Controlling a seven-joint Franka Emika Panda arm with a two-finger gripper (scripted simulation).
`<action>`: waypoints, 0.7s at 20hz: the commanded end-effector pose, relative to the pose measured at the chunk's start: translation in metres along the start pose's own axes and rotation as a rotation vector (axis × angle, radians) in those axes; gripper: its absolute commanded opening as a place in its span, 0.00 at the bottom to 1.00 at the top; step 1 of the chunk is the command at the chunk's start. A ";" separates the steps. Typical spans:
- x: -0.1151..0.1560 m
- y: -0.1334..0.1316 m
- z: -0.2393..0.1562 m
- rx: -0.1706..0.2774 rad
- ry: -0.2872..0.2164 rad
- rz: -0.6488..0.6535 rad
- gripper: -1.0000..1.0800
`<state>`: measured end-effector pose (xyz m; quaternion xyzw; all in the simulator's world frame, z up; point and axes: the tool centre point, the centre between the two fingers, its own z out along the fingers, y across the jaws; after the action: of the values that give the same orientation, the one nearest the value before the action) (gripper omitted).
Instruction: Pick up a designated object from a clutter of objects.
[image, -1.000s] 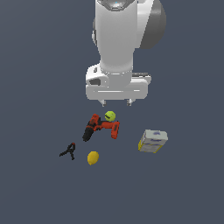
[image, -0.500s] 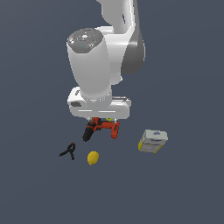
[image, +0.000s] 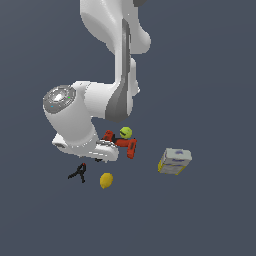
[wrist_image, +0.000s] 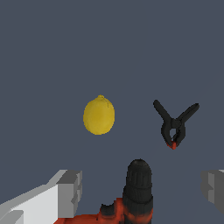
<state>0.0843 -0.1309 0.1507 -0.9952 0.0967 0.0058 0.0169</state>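
Our arm has swung down and toward the exterior view's left, and now sits low over the clutter.

Our gripper (wrist_image: 140, 192) hangs with fingers (wrist_image: 70, 192) spread wide, holding nothing; the drill (wrist_image: 138, 188) lies between them, while the black clamp (wrist_image: 175, 124) rests just ahead, apart from the lemon (wrist_image: 99, 115) beside it.

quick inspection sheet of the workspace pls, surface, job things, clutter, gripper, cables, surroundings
surface: plain dark grey-blue floor, unmarked.
job's things: small black A-shaped spring clamp with reddish tip, lying free, apart from the yellow lemon.
clutter: red-and-black power drill below the wrist; green ball against the drill; white-and-yellow box off toward the exterior view's right.
grippers: white gripper open, fingers straddling the drill's black end, holding nothing.
cables: nothing seen.
surroundings: nothing seen.
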 end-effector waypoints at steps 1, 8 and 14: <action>0.009 0.022 0.021 -0.006 0.005 0.024 0.96; 0.020 0.068 0.063 -0.023 0.013 0.069 0.96; 0.023 0.087 0.082 -0.031 0.016 0.086 0.96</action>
<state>0.0888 -0.2140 0.0694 -0.9904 0.1383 0.0010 0.0015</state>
